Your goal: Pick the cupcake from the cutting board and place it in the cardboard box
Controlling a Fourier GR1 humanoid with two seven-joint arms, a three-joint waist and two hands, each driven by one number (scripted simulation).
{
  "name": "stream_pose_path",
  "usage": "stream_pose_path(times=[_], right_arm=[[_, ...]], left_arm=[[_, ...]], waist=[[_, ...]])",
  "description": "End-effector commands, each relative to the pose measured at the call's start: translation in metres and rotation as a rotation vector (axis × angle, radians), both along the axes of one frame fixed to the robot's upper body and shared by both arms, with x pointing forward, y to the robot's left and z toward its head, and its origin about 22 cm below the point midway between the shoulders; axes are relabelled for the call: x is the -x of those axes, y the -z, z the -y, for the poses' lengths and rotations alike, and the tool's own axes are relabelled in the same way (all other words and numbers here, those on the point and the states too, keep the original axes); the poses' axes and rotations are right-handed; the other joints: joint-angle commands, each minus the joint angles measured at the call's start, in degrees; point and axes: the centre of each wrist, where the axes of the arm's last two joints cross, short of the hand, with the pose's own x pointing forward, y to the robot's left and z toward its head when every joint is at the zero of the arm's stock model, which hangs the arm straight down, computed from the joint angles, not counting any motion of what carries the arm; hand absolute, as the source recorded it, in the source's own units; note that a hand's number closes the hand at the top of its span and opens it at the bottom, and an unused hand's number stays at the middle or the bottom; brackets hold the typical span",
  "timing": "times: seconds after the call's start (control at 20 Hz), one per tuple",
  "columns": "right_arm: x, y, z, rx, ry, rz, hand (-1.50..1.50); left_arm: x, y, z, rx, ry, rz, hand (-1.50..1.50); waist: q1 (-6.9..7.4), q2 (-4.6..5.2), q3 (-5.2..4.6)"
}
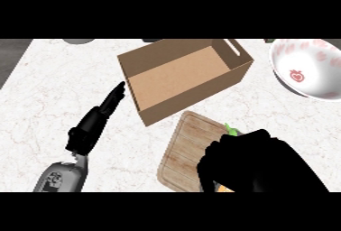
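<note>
One cardboard box, one cutting board, one cupcake, one bowl, one left robot hand, one right robot hand

No readable text, labels, numbers anywhere.

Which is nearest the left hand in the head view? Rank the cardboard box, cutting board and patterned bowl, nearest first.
1. Cardboard box: right beside the fingertips of the left hand.
2. Cutting board: to the hand's lower right.
3. Patterned bowl: far across, at the top right.
</note>
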Motion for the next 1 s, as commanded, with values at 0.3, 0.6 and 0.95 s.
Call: stream_pose_path(times=[0.3, 0.6, 0.95], right_arm=[[-0.059, -0.042, 0.002, -0.088, 0.105, 0.003, 1.5], [-0.097, -0.062, -0.013, -0.128, 0.092, -0.017, 1.5], [-0.137, -0.05, -0.017, -0.156, 0.139, -0.038, 1.5]], left_arm=[[0.003, -0.007, 0.005, -0.017, 0.001, 0.006, 0.0], [-0.004, -0.016, -0.005, -0.016, 0.013, 0.009, 0.0], [-0.013, -0.01, 0.024, 0.004, 0.01, 0.019, 0.0]], waist=[[0.48, 0.1, 0.02], [0.7, 0.17, 0.01], [0.33, 0.2, 0.03]])
